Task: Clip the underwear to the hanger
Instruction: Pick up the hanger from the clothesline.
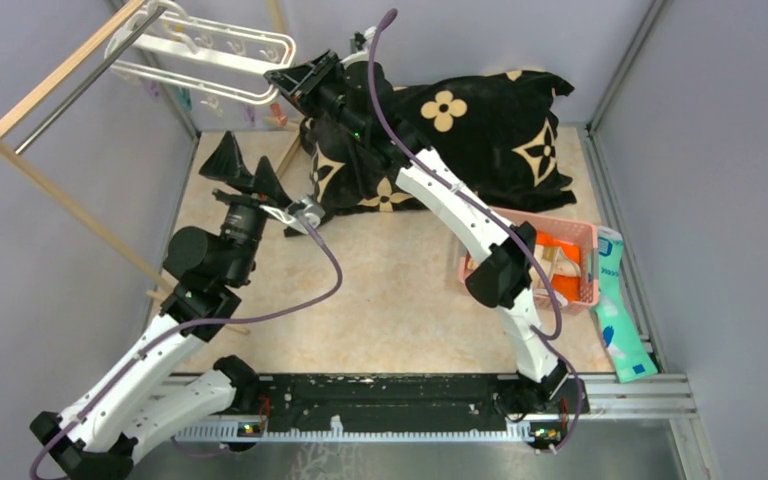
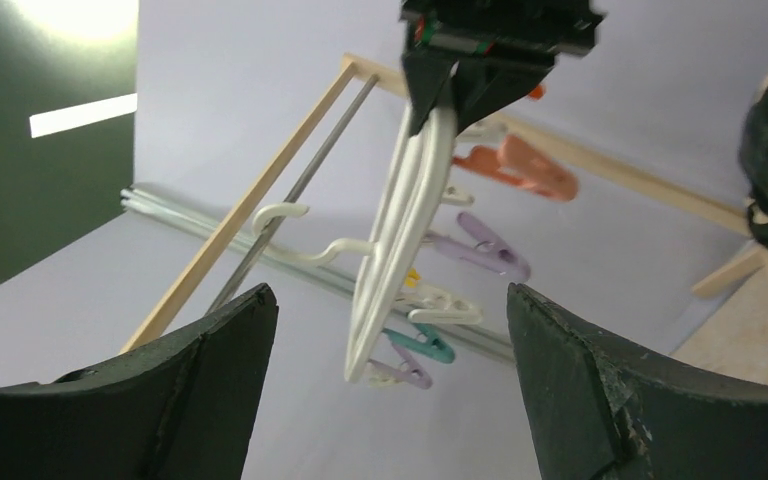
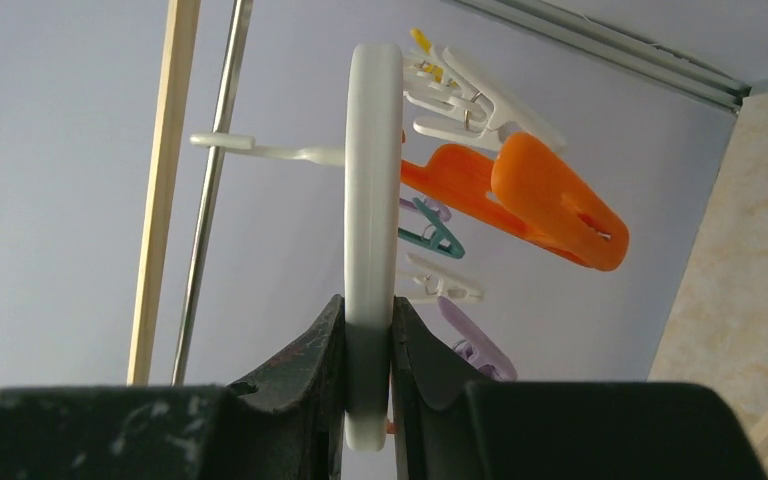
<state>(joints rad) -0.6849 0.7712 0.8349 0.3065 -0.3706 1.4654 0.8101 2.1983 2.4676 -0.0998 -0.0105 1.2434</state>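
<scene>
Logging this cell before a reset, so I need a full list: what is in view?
hanger: one, white, hooked on the rack's bar
clips: several, orange, teal, purple, white, on the hanger
rack: one, wood with metal bar, left
black cloth: one, black with beige flowers, back
basket: one, pink, right
orange cloth: one, in the basket
packet: one, teal and white, beside basket
left fingers: two, black, open, empty
right fingers: two, black, shut on the hanger
</scene>
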